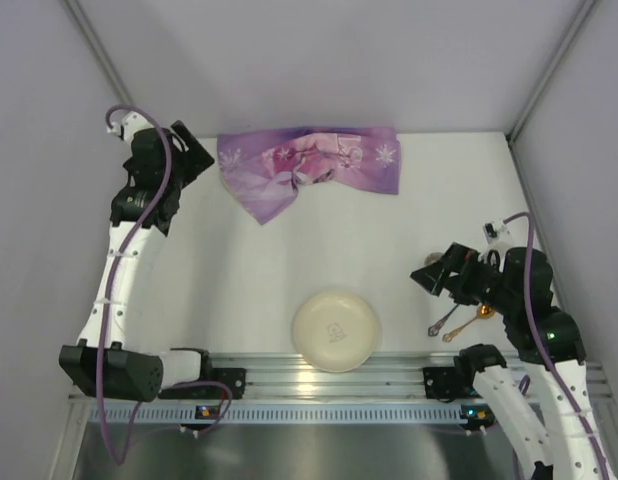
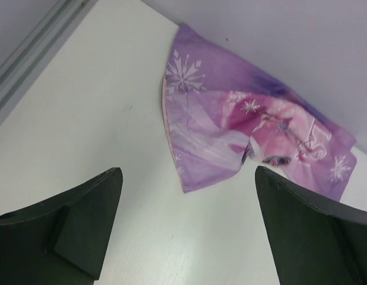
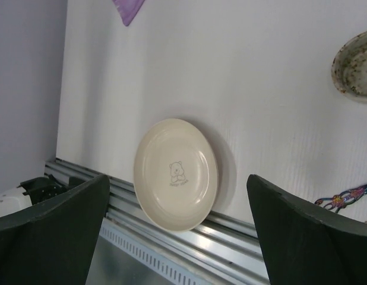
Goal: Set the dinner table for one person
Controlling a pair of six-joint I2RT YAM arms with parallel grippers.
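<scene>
step: lay placemat, judged | table under both arms | placemat crumpled at far edge, long axis left-right, just right of left hand, fingers apart | right hand likewise apart, farther off, near plate

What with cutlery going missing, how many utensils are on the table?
2. A silver utensil and a gold utensil lie side by side, right of the plate. The right arm may hide others.

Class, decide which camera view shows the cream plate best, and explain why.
The right wrist view: the plate fills the middle, its bear print clear, edge by the rail. The top external view shows it whole but small, print faint. The left wrist view misses it.
</scene>
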